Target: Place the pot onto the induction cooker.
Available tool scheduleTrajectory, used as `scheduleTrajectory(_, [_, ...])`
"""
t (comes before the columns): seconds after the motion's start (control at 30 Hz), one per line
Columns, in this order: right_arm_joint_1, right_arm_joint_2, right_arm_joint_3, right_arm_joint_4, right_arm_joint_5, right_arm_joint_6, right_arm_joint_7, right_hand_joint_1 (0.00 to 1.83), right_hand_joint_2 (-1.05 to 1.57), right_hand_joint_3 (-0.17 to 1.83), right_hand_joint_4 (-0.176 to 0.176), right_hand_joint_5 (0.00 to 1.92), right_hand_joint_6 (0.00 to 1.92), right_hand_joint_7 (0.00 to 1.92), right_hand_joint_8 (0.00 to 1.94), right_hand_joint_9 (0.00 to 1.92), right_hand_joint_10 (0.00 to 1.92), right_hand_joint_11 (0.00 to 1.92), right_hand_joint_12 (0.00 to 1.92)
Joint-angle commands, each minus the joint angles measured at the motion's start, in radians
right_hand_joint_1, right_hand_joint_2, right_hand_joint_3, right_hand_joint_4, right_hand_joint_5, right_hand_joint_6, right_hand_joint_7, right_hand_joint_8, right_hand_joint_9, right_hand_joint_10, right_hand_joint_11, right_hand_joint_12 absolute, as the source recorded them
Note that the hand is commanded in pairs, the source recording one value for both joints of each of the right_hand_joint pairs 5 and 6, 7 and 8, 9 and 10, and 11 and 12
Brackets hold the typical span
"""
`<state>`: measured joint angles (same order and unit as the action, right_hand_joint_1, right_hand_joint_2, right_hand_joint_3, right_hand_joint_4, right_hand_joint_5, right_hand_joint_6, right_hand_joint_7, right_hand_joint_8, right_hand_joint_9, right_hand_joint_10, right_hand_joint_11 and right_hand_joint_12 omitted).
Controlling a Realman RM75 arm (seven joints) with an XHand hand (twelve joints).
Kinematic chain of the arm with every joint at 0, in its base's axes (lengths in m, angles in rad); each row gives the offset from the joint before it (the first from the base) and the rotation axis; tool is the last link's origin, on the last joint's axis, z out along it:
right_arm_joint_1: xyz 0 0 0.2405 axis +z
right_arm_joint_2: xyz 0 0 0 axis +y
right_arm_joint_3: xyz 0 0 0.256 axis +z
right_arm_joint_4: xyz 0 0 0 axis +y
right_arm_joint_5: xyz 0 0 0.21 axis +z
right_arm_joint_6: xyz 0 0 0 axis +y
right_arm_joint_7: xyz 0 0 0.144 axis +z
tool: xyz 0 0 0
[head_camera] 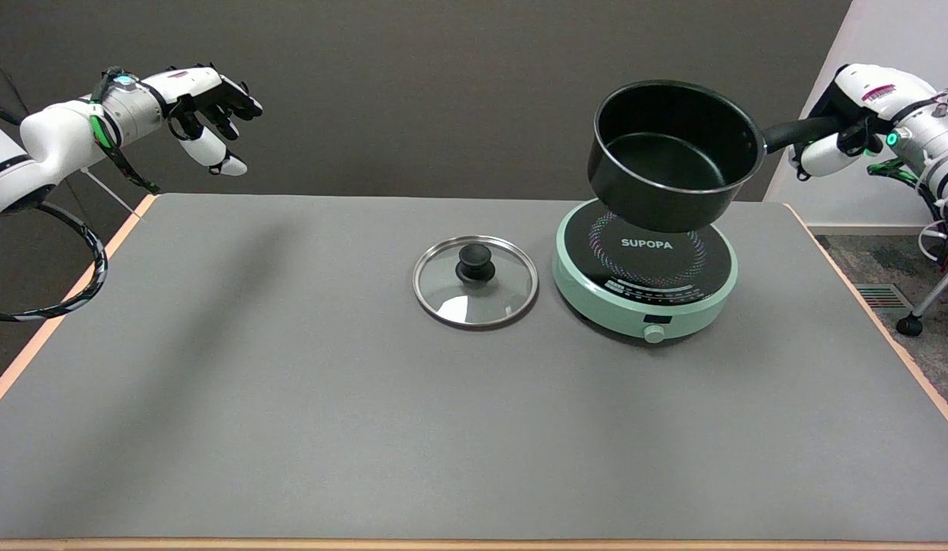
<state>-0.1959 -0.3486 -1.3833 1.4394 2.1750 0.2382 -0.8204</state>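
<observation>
Pot (672,157) tilted above induction cooker (646,268), handle pointing right, right hand (852,122) fingers grasping it

White arms, black-and-white robot hand (852,130), green lights, black cables

A lab or test room — not a home kitchen. A grey-covered table (290,383) stands before bare dark walls (412,92). Cabled stand legs (929,295) at 3 o'clock.

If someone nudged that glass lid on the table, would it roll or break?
The lid lies flat, knob up, so it would probably slide, not roll. Its glass looks breakable if dropped, though the metal rim likely protects the edge.
</observation>
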Motion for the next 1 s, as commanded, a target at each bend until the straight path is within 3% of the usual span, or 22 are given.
scheduleTrajectory(0.03, [0.176,-0.001,-0.156,0.016,0.016,0.0,-0.035,1.18,0.66,1.83,-0.124,1.6,1.6,1.6,1.6,1.6,1.6,1.6,1.6])
scheduleTrajectory(0.2, [0.348,0.009,-0.334,0.003,0.015,-0.017,-0.035,1.18,0.66,1.83,-0.124,1.6,1.6,1.6,1.6,1.6,1.6,1.6,1.6])
scheduleTrajectory(0.37, [0.387,0.012,-0.384,-0.016,0.025,-0.041,-0.035,1.18,0.66,1.83,-0.124,1.6,1.6,1.6,1.6,1.6,1.6,1.6,1.6])
scheduleTrajectory(0.6, [0.497,0.015,-0.556,-0.027,0.048,-0.051,-0.035,1.18,0.65,1.83,-0.125,1.59,1.59,1.59,1.59,1.59,1.59,1.59,1.59])
scheduleTrajectory(1.0, [0.477,0.016,-0.547,-0.105,0.076,-0.067,-0.035,1.18,0.62,1.83,-0.126,1.57,1.57,1.57,1.57,1.57,1.57,1.57,1.57])
